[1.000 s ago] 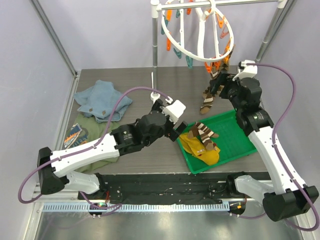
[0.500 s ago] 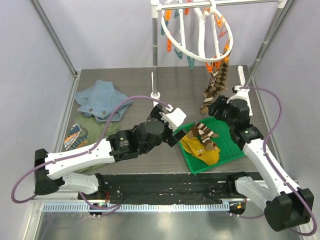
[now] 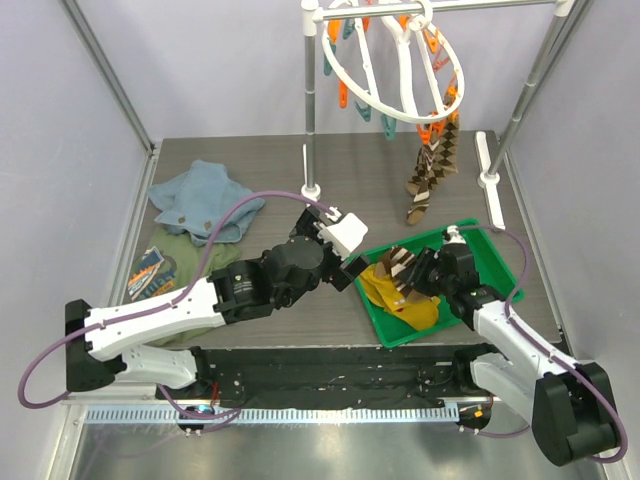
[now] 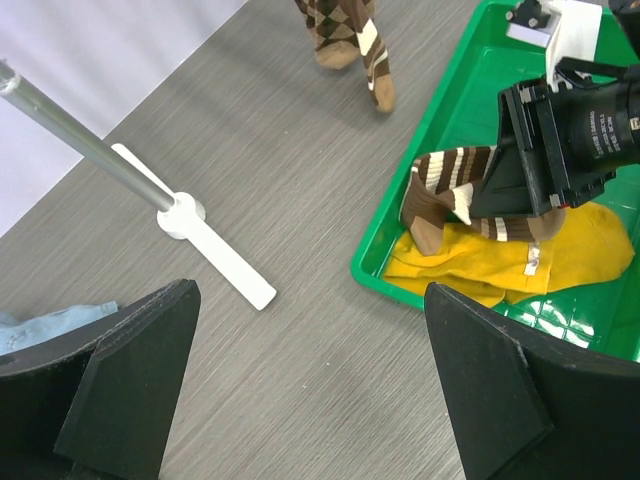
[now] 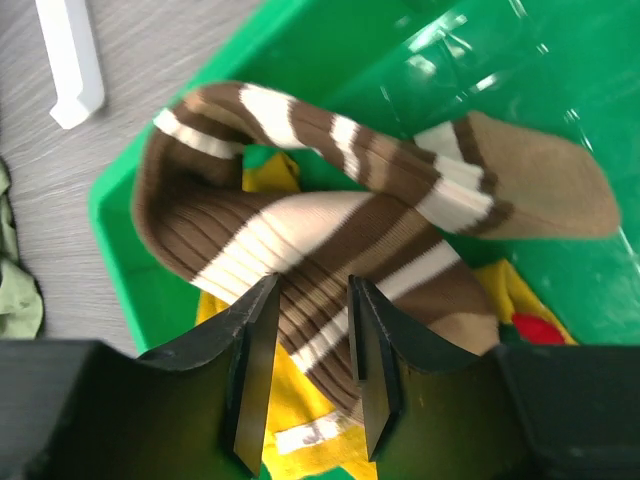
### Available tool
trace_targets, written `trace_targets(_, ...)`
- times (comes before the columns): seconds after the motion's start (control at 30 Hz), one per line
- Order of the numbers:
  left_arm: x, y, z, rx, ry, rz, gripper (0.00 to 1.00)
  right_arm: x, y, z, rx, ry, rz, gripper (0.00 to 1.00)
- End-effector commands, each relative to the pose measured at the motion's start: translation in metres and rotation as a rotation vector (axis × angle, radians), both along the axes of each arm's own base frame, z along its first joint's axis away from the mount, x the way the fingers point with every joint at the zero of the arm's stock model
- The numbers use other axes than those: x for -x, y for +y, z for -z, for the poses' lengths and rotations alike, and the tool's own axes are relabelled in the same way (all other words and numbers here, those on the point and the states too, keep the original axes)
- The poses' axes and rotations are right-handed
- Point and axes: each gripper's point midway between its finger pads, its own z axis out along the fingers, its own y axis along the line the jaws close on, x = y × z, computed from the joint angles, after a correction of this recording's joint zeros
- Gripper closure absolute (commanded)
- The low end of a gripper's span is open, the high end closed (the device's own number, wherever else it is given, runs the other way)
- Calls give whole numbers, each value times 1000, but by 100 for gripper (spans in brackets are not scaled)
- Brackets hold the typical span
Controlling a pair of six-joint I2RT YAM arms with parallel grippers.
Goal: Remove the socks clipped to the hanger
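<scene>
The white round hanger (image 3: pixel 408 75) with orange and teal clips hangs from the rail at the back. A pair of brown diamond-patterned socks (image 3: pixel 425 175) (image 4: pixel 345 25) is clipped to it and dangles over the table. Brown-and-white striped socks (image 3: pixel 400 265) (image 5: pixel 330 230) lie on mustard-yellow socks (image 3: pixel 400 300) (image 4: pixel 520 260) in the green tray (image 3: pixel 480 270). My right gripper (image 3: pixel 418 272) (image 5: pixel 312 290) is low in the tray, jaws a narrow gap apart right over the striped socks. My left gripper (image 3: pixel 352 270) (image 4: pixel 308 290) is wide open and empty, just left of the tray.
A blue cloth (image 3: pixel 200 200), an olive-green cloth (image 3: pixel 180 270) and a small printed packet (image 3: pixel 150 268) lie at the left. The grey rail stand's left post (image 3: pixel 311 110) with white foot (image 4: pixel 185 215) and right post (image 3: pixel 515 100) stand behind the tray.
My right arm has dropped from beside the hanging diamond socks down into the green tray. The hanger has swung slightly. My left arm has barely shifted.
</scene>
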Motion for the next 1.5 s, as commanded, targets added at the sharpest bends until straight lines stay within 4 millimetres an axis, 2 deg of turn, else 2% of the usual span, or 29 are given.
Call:
trace_targets(0.0, 0, 7, -26, 69, -47, -18, 0, 0, -2, -2, -11, -2, 34, 59)
trace_targets(0.07, -1, 10, -27, 73, -54, -29, 0, 2, -9, -1, 17, 17, 68, 60)
trace_targets(0.17, -2, 13, -29, 77, -61, -39, 0, 2, -17, -9, 36, 5, 104, 62)
trace_targets(0.3, -1, 16, -31, 84, -69, -41, 0, 1, -22, -35, 59, -39, 114, 62)
trace_targets(0.33, -1, 16, -32, 88, -69, -43, 0, -3, -23, -53, 57, -79, 112, 61)
trace_targets(0.37, -1, 16, -32, 89, -68, -40, 0, -5, -23, -63, 71, -109, 95, 59)
trace_targets(0.4, 0, 16, -33, 90, -69, -39, 0, -14, -28, -84, 97, -169, 114, 54)
trace_targets(0.5, 1, 15, -32, 90, -68, -31, 0, -34, -41, -128, 183, -323, 136, 46)
trace_targets(0.57, 1, 15, -32, 89, -67, -30, 0, -52, -53, -153, 240, -412, 195, 43)
trace_targets(0.63, 2, 15, -32, 88, -68, -28, 0, -70, -58, -186, 276, -526, 223, 43)
trace_targets(0.67, 2, 15, -32, 90, -68, -26, 0, -80, -58, -187, 295, -533, 226, 43)
trace_targets(0.73, 3, 12, -30, 87, -64, -19, 0, -99, -59, -210, 319, -591, 247, 43)
trace_targets(0.77, 3, 12, -30, 86, -64, -21, 0, -112, -59, -201, 340, -556, 248, 42)
trace_targets(0.8, 4, 12, -29, 84, -63, -18, 0, -121, -60, -214, 347, -571, 267, 39)
trace_targets(0.87, 5, 10, -29, 83, -62, -12, 0, -136, -60, -222, 362, -587, 277, 39)
trace_targets(0.93, 7, 9, -29, 87, -58, -4, 0, -154, -59, -224, 382, -602, 284, 38)
trace_targets(1.0, 9, 7, -29, 101, -46, 5, 0, -168, -64, -216, 412, -600, 299, 38)
trace_targets(1.03, 13, 5, -27, 100, -40, 19, 0, -174, -72, -219, 411, -618, 335, 38)
trace_targets(1.1, 14, 3, -26, 97, -39, 29, 0, -182, -79, -210, 380, -605, 373, 40)
trace_targets(1.2, 14, 2, -26, 83, -47, 29, 0, -197, -77, -204, 330, -658, 360, 42)
trace_targets(1.23, 14, 1, -26, 83, -47, 29, 0, -203, -75, -191, 333, -639, 347, 43)
trace_targets(1.3, 14, 1, -27, 80, -46, 32, 0, -211, -67, -182, 316, -629, 303, 43)
trace_targets(1.33, 16, 1, -27, 82, -44, 39, 0, -218, -63, -164, 322, -594, 276, 44)
trace_targets(1.43, 18, 0, -26, 89, -39, 58, 0, -226, -50, -153, 296, -564, 210, 65)
trace_targets(1.47, 19, -1, -26, 90, -42, 60, 0, -227, -48, -149, 292, -554, 201, 78)
